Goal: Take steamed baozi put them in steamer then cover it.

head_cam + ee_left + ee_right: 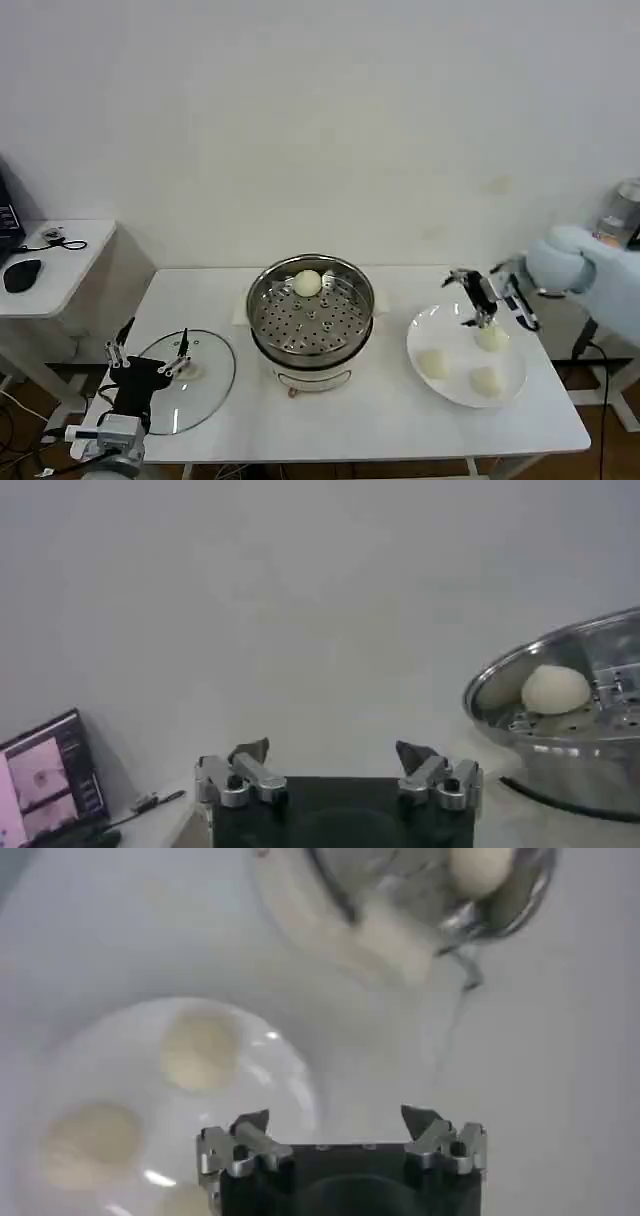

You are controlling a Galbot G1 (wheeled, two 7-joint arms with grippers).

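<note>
Progress: one of four done. One steamed baozi sits on the perforated tray at the far side of the steamer, which stands mid-table. Three baozi are left on the white plate to the steamer's right: one at the plate's far edge, one on the side nearest the steamer, one at the near side. The right gripper hangs over the plate, high above the buns, fingers spread and holding nothing; in the right wrist view its fingertips show apart with the plate and buns below. Judging by that, the second pick is in hand but no grasp yet. The cover lies flat on the table to the steamer's left, handle up, not yet on. The left gripper waits above the cover's left rim, fingers spread, empty; the left wrist view shows them apart with the steamer and the loaded bun off to the side. Remaining: three bun transfers, then lid pickup and placement on the steamer.
</note>
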